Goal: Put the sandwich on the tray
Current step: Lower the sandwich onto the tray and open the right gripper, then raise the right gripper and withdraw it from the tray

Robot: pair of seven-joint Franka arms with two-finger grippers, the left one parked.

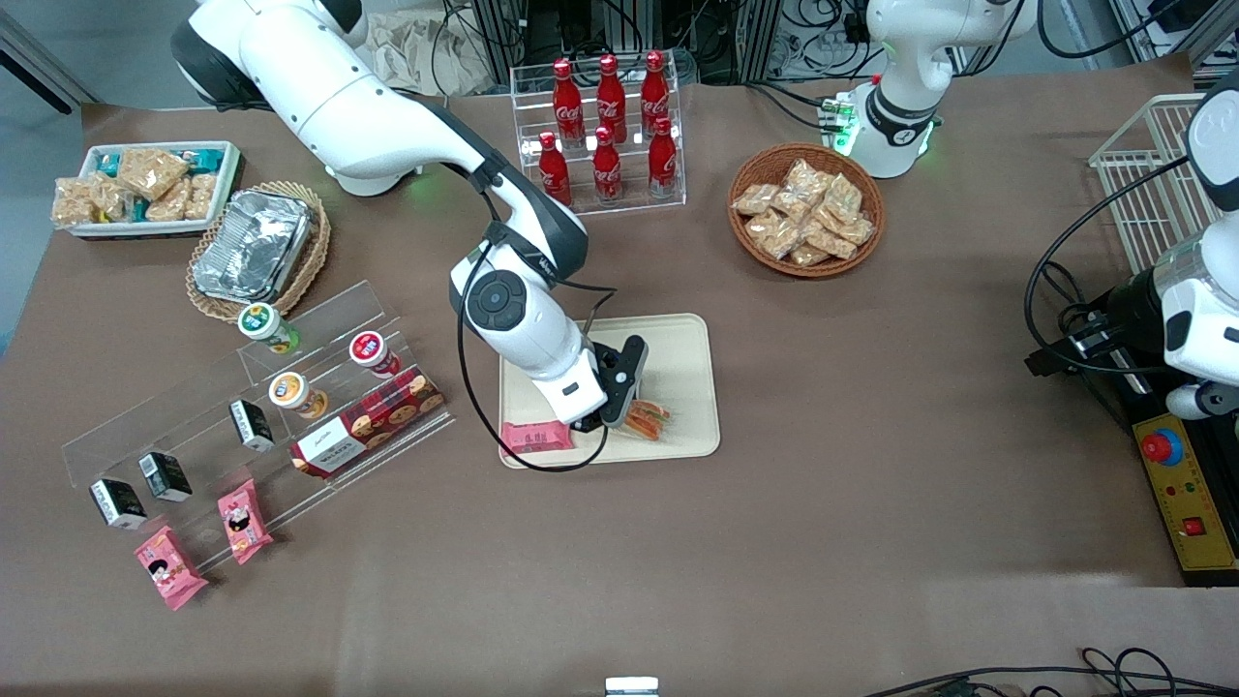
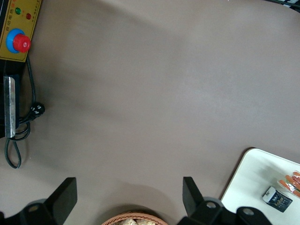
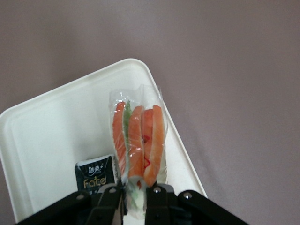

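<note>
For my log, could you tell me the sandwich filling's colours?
Orange, green, red, clearest in right wrist view.

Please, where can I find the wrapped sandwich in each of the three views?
Front view: sandwich on the cream tray, at its edge nearest the camera, under the gripper.
Left wrist view: orange layers at the picture edge, on the tray.
Right wrist view: sandwich between the gripper's fingers, over the tray.
Shared landmark: the tray.
</note>
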